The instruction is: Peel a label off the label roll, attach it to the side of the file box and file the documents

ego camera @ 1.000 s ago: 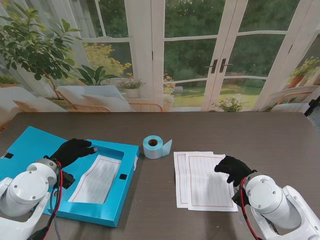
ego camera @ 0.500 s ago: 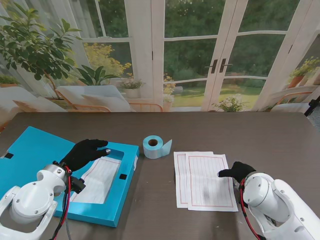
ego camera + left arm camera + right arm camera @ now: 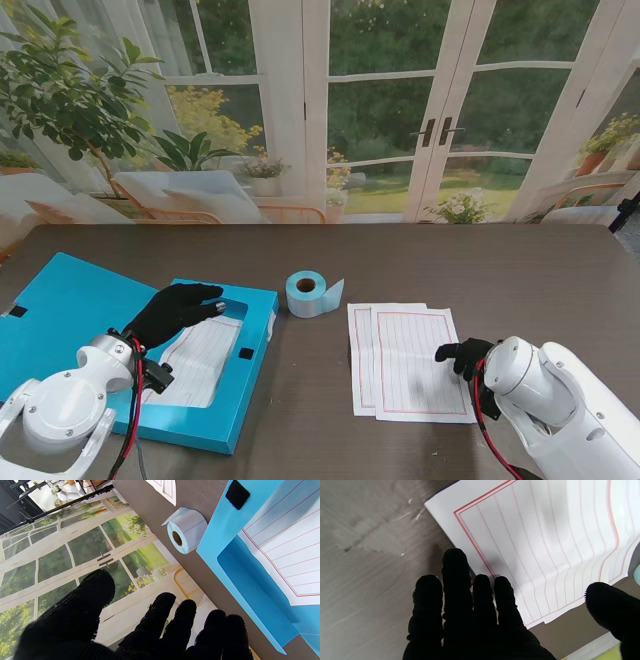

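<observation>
The blue file box [image 3: 60,300] lies open on the table's left with a lined sheet [image 3: 195,358] inside. My left hand [image 3: 172,311], black-gloved and open, hovers over the box's far inner edge and holds nothing. The pale blue label roll [image 3: 309,293] stands mid-table, also seen as the label roll [image 3: 186,530] past the file box [image 3: 250,587]. Two overlapping lined documents [image 3: 408,358] lie right of centre. My right hand [image 3: 463,354] is open, its fingers [image 3: 460,590] spread low over the right edge of the documents [image 3: 545,542], the thumb apart.
Dark wood table [image 3: 450,260] runs to a backdrop of glass doors and plants. A black patch [image 3: 245,353] marks the box's flap.
My left hand has moved to the right over the box. My right hand has drawn back toward me and lowered at the documents' right edge.
</observation>
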Controlling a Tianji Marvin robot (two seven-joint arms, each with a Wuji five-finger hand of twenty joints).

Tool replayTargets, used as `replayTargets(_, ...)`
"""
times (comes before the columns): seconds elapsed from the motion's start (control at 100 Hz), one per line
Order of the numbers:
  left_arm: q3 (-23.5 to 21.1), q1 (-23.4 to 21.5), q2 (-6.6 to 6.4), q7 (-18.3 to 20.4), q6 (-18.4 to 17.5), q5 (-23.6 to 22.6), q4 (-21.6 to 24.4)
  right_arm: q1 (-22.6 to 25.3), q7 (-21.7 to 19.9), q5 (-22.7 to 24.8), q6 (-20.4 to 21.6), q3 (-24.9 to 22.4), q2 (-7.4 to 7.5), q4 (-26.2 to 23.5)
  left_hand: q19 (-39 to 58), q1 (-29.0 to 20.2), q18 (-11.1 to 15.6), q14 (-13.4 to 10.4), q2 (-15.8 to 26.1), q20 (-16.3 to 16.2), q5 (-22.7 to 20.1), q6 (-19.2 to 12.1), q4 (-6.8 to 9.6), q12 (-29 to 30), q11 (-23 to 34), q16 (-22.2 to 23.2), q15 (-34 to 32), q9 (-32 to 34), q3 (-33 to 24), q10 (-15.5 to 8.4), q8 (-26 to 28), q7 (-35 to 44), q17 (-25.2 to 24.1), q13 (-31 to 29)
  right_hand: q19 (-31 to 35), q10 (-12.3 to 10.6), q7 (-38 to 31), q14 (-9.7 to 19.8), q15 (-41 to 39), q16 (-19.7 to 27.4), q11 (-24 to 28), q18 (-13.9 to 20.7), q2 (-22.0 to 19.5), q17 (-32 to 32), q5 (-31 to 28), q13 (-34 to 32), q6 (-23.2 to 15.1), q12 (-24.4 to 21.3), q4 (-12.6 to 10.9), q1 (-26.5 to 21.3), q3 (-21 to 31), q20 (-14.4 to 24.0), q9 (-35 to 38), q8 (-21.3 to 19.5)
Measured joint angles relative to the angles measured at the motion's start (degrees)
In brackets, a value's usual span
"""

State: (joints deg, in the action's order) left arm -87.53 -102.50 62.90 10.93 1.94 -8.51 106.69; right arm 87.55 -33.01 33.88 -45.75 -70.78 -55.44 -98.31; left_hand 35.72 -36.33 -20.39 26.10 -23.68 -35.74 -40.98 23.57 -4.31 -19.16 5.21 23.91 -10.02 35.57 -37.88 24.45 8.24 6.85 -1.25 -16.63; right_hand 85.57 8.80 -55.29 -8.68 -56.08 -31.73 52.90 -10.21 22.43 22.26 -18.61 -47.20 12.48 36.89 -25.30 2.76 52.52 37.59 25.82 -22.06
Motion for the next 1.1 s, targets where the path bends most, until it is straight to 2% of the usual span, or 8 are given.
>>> replayTargets(0.09,0.20,0.03,0.00,0.08,0.16,0.09,-0.04,-0.49,0.27,-3.80,-0.33,0.01,0.16,0.40,-0.56,0.00,-0.01,0.00,0.99,-0.02,0.00,0.01,0.00,0.00,0.00,0.01,0.04,0.00,0.01,0.05,0.00,0.00,0.00,0.00,0.00,0.00,0.41,-0.04,0.00,0.00,-0.01,0.05,-0.93,0.00,-0.57,0.06,-0.13,0.00,0.00,-0.04,-1.17,-0.13,0.00,0.00)
replayTargets(0.23,0.35,0.08,0.01,0.25,0.59,0.25,-0.04,-0.80,1.24,-7.06,-1.11,-0.22,0.06,0.73,-0.67,0.00,-0.01,0.01,1.16,-0.04,0.00,0.01,0.00,0.00,0.00,0.04,0.49,0.00,0.88,0.11,0.00,0.00,0.00,-0.04,0.00,0.00,1.05,-0.46,0.00,0.00,-0.10,0.05,-2.90,0.00,-0.96,0.07,-0.23,0.00,0.00,-0.72,-2.46,-0.18,0.01,0.31)
replayTargets(0.35,0.37,0.10,0.01,0.45,0.85,0.44,-0.03,-0.84,2.15,-10.45,-1.80,-1.05,-0.29,1.02,-1.23,0.00,-0.01,0.02,1.44,-0.09,0.00,0.02,0.00,0.00,0.00,0.04,0.54,0.00,1.01,0.21,0.00,0.00,0.00,-0.05,0.00,0.00,2.57,-0.50,0.00,0.00,-0.79,0.06,-3.60,0.00,-1.51,0.10,-0.29,-0.10,-1.12,-1.92,-2.64,-0.18,0.01,0.77)
replayTargets(0.58,0.46,0.07,0.01,0.68,1.46,0.69,0.08,-0.22,4.37,-5.90,-0.81,-1.98,-1.19,1.11,-1.30,0.00,-0.03,0.05,2.34,-0.66,0.00,0.12,0.00,0.00,0.00,0.06,0.61,0.01,2.11,0.50,0.00,0.00,0.02,-0.09,0.00,0.00,4.02,-0.60,-0.14,-0.43,-0.80,0.05,-3.59,0.00,1.04,0.12,-1.43,-0.51,-2.82,-1.92,-3.78,-0.18,0.01,1.06)
replayTargets(0.7,0.61,0.10,0.00,0.88,1.76,0.83,0.08,0.68,6.86,-3.85,0.56,-2.92,-1.84,0.92,-1.31,0.00,-0.05,0.06,2.34,-0.68,0.00,0.13,0.00,0.00,0.00,0.07,0.62,0.01,2.14,0.53,0.02,0.00,0.02,-0.09,0.00,0.00,4.40,-1.10,-0.29,-0.49,-0.80,0.05,-3.59,0.00,5.15,0.12,-2.75,-0.68,-3.38,-1.92,-3.78,-0.18,0.01,1.08)
replayTargets(0.89,0.89,0.32,-0.04,1.31,1.91,0.59,-0.05,0.38,8.37,-1.94,-0.47,-2.18,-2.11,0.97,-1.34,0.00,-0.05,0.06,2.34,-0.73,0.00,0.13,0.00,0.00,0.00,0.07,0.64,0.01,2.54,0.54,0.31,-0.02,0.03,-0.09,0.00,-0.02,5.63,-1.29,-0.74,-0.50,-0.85,0.05,-3.59,0.00,11.42,0.12,-1.41,-1.41,-3.40,-1.92,-3.84,-0.18,0.01,1.90)
replayTargets(0.91,0.91,0.33,-0.04,1.32,1.91,0.58,-0.05,0.21,8.44,-1.86,-0.65,-2.01,-2.11,1.07,-1.34,0.00,-0.06,0.07,2.34,-0.74,0.00,0.13,0.00,0.00,0.00,0.08,0.64,0.01,2.54,0.54,0.31,-0.02,0.03,-0.10,0.00,-0.02,6.71,-1.29,-0.77,-0.51,-0.85,0.06,-4.82,0.00,11.45,0.12,-1.28,-1.55,-3.40,-1.92,-3.89,-0.18,0.01,2.80)
replayTargets(1.1,0.93,0.35,-0.05,1.51,1.96,0.56,-0.06,-1.83,8.86,-1.85,-3.30,0.03,-1.94,2.69,-1.90,0.00,-0.06,0.13,2.34,-0.80,0.00,0.13,0.00,0.00,0.00,0.08,0.65,0.01,2.73,0.54,0.33,-0.03,0.04,-0.10,0.00,-0.06,15.83,-1.65,-1.15,-0.51,-0.87,0.06,-6.27,0.00,11.45,0.12,1.58,-2.79,-3.45,-2.66,-5.98,-0.18,0.01,10.54)
